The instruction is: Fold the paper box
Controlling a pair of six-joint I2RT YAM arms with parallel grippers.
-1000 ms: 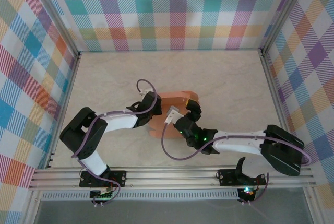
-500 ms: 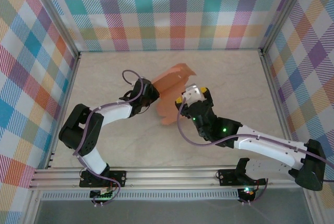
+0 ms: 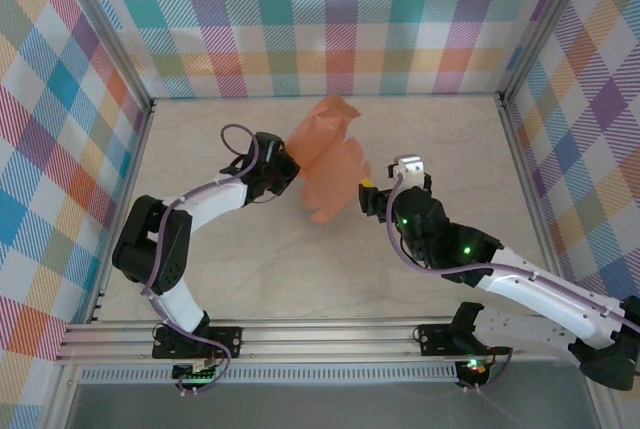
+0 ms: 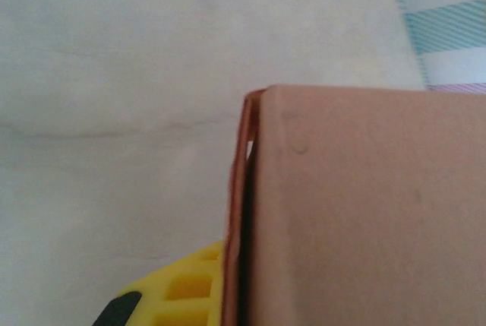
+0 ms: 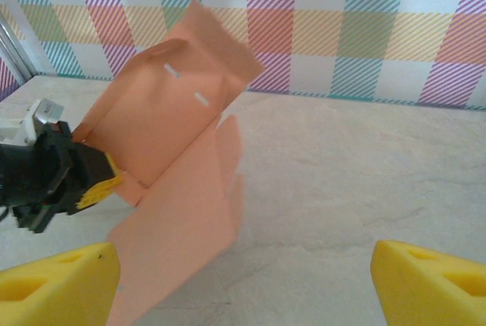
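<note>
I see the paper box (image 3: 325, 154) held up at a tilt, a salmon-orange card sheet only partly folded, its creased panels splayed and its rounded flaps hanging loose. From the right wrist, two short slits show in the upper panel, and the left pincer (image 5: 102, 183) pinches its left edge.

This looks like a robot test booth in a lab, not a home. A pale, marble-patterned table (image 3: 450, 149) is boxed in on three sides by walls (image 3: 340, 19) in a bright checked pattern, cloth or printed paper, hard to tell which. Bare metal posts (image 3: 105, 29) join the corners. A left arm (image 3: 205, 207) and a right arm (image 3: 540, 294) are bolted to a metal rail (image 3: 330, 341) at the near edge.
</note>
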